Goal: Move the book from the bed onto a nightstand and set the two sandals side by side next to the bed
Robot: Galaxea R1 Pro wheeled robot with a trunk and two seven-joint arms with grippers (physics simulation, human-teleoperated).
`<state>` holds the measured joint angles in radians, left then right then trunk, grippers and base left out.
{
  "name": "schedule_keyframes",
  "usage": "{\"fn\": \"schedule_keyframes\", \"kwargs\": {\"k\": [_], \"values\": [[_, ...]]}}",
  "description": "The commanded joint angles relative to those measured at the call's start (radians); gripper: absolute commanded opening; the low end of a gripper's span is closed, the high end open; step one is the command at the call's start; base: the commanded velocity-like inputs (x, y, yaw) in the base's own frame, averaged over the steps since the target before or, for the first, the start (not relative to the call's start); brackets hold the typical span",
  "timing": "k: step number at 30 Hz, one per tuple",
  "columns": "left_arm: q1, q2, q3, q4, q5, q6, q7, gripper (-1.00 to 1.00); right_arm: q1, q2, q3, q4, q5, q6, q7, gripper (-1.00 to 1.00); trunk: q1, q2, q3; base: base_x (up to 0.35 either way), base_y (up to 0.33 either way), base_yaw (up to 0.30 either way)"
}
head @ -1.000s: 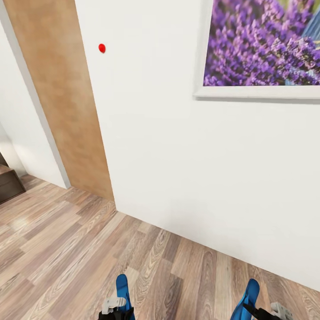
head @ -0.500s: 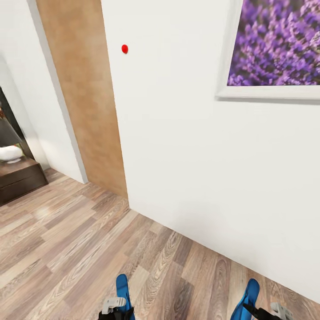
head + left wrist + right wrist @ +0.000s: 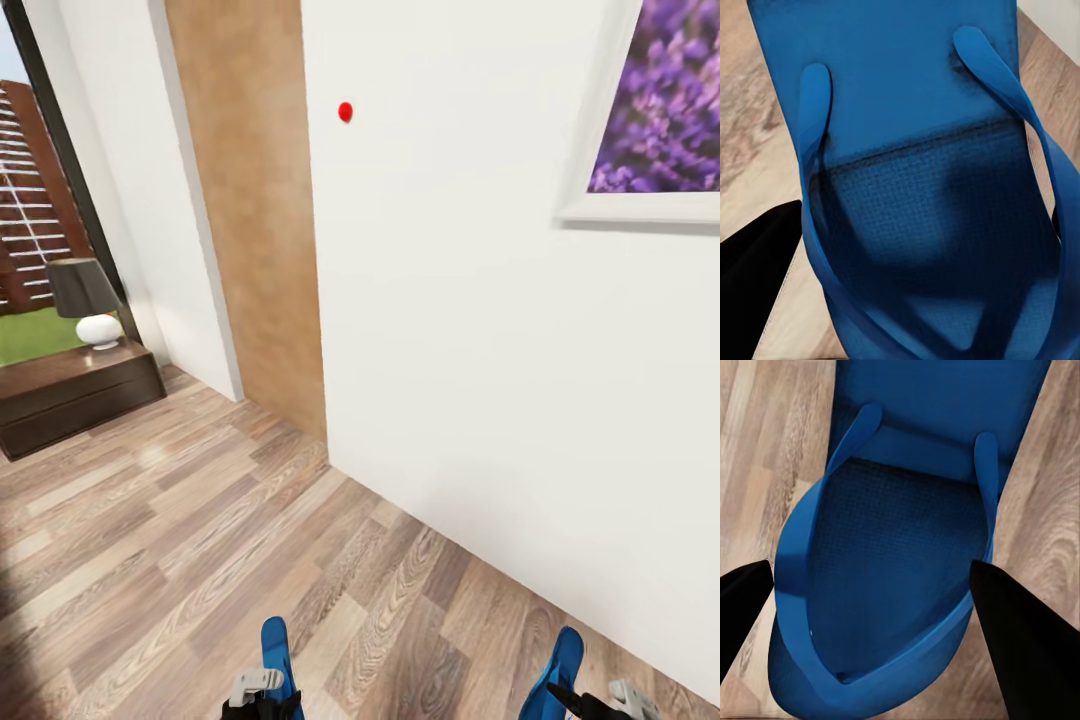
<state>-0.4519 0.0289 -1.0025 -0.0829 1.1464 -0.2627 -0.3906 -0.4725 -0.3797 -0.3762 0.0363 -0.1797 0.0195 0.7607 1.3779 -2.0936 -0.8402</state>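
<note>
We carried sandals: left hand gripped left sandal, right hand gripped right sandal; heels forward toward wall; nightstand far left.

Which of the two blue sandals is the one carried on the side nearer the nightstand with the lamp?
The sandal in the left claw: that blue sandal sits at the head view's left, the nightstand's side. The other sandal is by the right claw.
</note>
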Motion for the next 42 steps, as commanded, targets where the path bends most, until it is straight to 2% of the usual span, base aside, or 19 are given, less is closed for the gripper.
{"fn": "schedule_keyframes", "kwargs": {"k": [1, 17, 27, 33, 42], "values": [[-0.001, 0.0, -0.008, 0.0, 0.009, -0.003, -0.002, -1.0, -0.002, -0.001, 0.0, 0.003, -0.01, 0.002, 0.005, -1.0, 0.0, 0.0, -0.001, 0.0, 0.0, 0.291], [-0.001, 0.0, -0.008, 0.0, 0.009, -0.003, -0.002, -1.0, -0.002, 0.001, 0.0, 0.003, -0.01, 0.002, 0.005, -1.0, 0.0, 0.0, -0.001, 0.01, 0.0, 0.291], [-0.001, 0.0, -0.008, 0.0, 0.009, -0.003, -0.002, -1.0, -0.002, 0.001, 0.0, 0.002, -0.009, 0.002, 0.005, -1.0, 0.0, 0.0, -0.001, 0.245, -0.062, 0.271], [-0.001, 0.0, -0.008, 0.0, 0.009, -0.003, -0.002, -1.0, -0.002, 0.001, 0.0, 0.002, -0.009, 0.002, 0.005, -1.0, 0.0, 0.0, -0.001, 0.281, -0.007, 0.043], [-0.001, 0.0, -0.009, 0.0, 0.009, -0.004, -0.002, -1.0, -0.002, 0.001, 0.0, 0.002, -0.009, 0.002, 0.004, -1.0, 0.0, 0.0, -0.001, 0.051, 0.0, 0.204]]}}
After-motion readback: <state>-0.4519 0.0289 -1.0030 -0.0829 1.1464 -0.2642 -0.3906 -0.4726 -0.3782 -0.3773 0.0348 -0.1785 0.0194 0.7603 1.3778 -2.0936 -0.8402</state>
